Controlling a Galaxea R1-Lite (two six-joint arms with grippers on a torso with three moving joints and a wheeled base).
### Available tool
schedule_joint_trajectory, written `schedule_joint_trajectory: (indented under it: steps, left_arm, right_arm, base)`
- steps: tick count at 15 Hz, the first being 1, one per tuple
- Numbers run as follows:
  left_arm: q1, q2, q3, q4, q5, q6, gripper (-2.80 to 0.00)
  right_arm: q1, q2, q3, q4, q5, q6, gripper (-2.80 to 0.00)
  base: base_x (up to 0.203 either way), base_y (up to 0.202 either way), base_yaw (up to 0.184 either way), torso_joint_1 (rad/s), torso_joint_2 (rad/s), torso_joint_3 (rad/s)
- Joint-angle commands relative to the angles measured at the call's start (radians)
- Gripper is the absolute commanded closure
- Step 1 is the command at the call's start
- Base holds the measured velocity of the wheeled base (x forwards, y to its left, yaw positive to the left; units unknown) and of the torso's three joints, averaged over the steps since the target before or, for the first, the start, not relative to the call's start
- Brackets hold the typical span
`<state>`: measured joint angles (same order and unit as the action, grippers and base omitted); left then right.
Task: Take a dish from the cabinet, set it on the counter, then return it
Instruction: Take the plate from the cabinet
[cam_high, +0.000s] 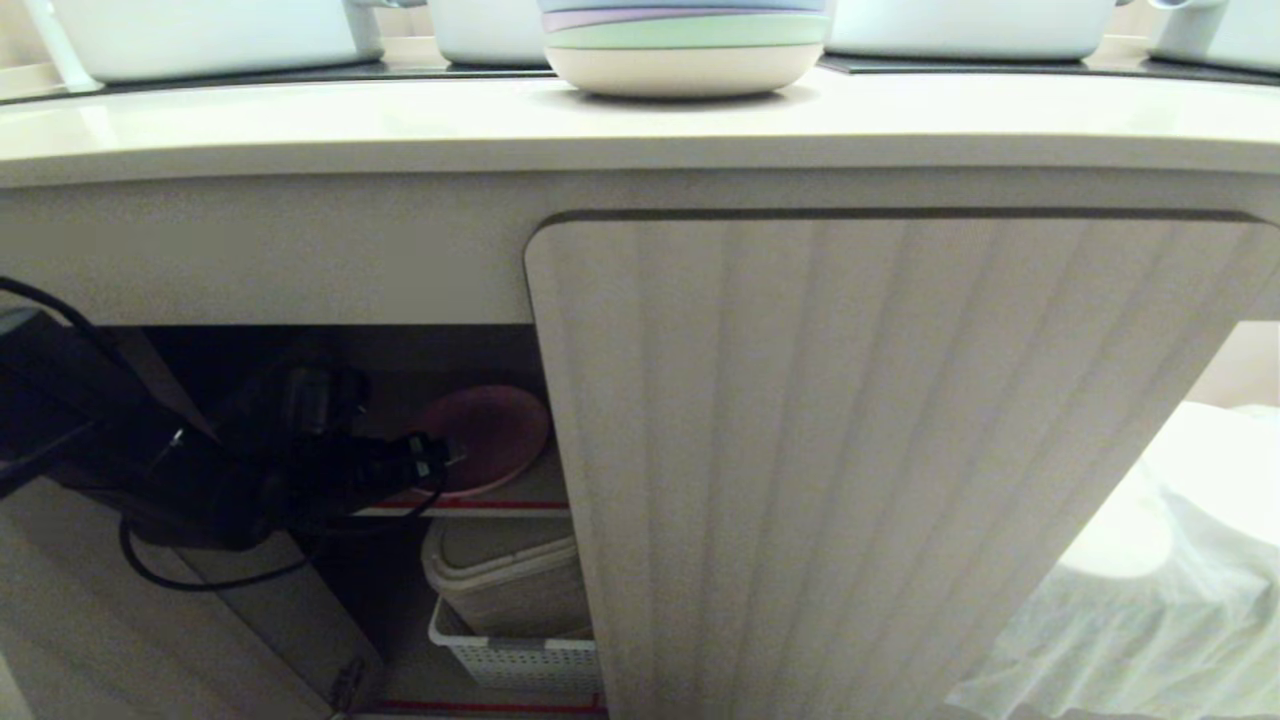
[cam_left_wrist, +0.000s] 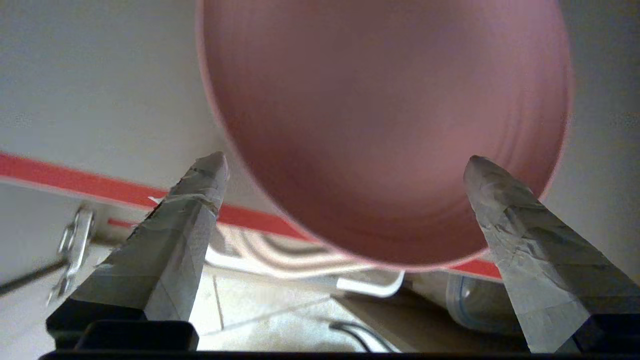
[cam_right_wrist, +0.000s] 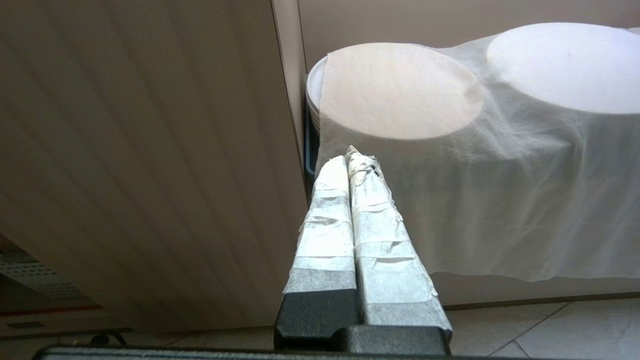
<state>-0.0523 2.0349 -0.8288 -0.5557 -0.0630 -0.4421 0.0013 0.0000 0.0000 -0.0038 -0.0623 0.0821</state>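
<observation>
The pink dish (cam_high: 492, 432) lies on the upper shelf (cam_high: 520, 490) of the open left half of the cabinet, its rim reaching past the shelf's red front edge (cam_left_wrist: 90, 186). My left gripper (cam_high: 440, 458) reaches into the opening right at the dish's near rim. In the left wrist view the dish (cam_left_wrist: 385, 120) fills the space ahead, and the left gripper (cam_left_wrist: 345, 162) stands wide open with a taped fingertip (cam_left_wrist: 212, 167) on either side, gripping nothing. My right gripper (cam_right_wrist: 350, 160) hangs shut and empty beside the closed cabinet door (cam_right_wrist: 140, 165). The counter (cam_high: 300, 120) runs above.
A stack of pastel plates (cam_high: 685, 50) and white pots (cam_high: 210, 35) stand on the counter. The closed fluted door (cam_high: 850, 450) covers the cabinet's right half. Below the shelf sit a beige container (cam_high: 510, 580) and a white basket (cam_high: 520, 660). White cloth (cam_high: 1180, 560) covers things at the right.
</observation>
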Motion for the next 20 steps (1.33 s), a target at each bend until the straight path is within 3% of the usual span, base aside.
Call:
schedule_joint_trajectory:
  steps: [1,20]
  left_arm:
    - [0.000,0.007,0.005,-0.025,0.000,-0.003,-2.80]
    - [0.006,0.054,-0.001,-0.090,0.026,0.003,-2.80]
  right_arm:
    - [0.000,0.000,0.000,-0.001,-0.001,0.001,0.00]
    - [0.000,0.000,0.000,0.001,-0.001,0.001,0.00]
  base:
    - [0.000,0.000,0.000,0.000,0.00,0.000]
    - [0.000,0.000,0.000,0.000,0.00,0.000]
